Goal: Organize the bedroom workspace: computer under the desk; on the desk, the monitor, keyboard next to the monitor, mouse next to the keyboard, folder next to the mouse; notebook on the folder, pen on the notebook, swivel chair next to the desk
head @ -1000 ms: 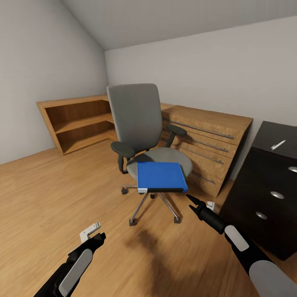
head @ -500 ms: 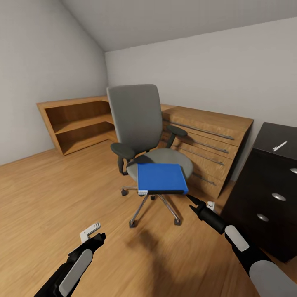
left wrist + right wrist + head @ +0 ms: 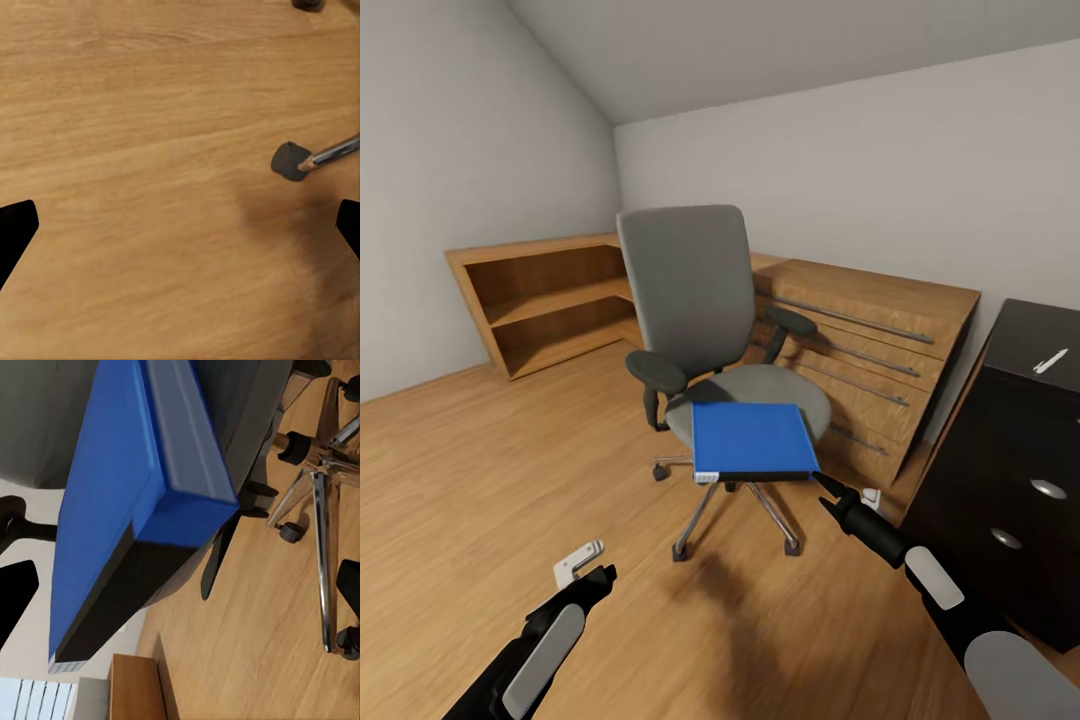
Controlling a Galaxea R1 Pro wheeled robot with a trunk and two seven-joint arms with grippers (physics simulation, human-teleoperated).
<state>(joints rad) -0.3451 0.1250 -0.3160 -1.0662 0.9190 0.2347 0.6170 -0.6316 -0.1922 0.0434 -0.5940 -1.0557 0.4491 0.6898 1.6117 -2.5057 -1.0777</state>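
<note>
The blue folder (image 3: 752, 440) is lying flat on the seat of the grey swivel chair (image 3: 700, 300). Its front edge is sticking out a little past the seat. The chair is standing on the light wood floor (image 3: 480, 470), in front of the low oak shelving (image 3: 550, 290) and the oak drawers (image 3: 870, 350).

The right pincer (image 3: 823, 482) is reaching toward the near right corner of the folder, and its tip is sitting just beside that corner. In the right wrist view the folder (image 3: 127, 495) is showing up close with its black edge, and the two dark fingers (image 3: 15, 592) are standing wide apart at the sides, so this pincer is open and holding nothing.

The left pincer (image 3: 588, 567) is hanging low over the floor, well apart from the chair. Its fingers (image 3: 15, 229) are also spread apart, with bare wood and one chair castor (image 3: 289, 160) between them.

At the right, a slim white pen (image 3: 1050, 360) is lying on the black surface (image 3: 1030, 345) above the black drawers (image 3: 1010, 490).
</note>
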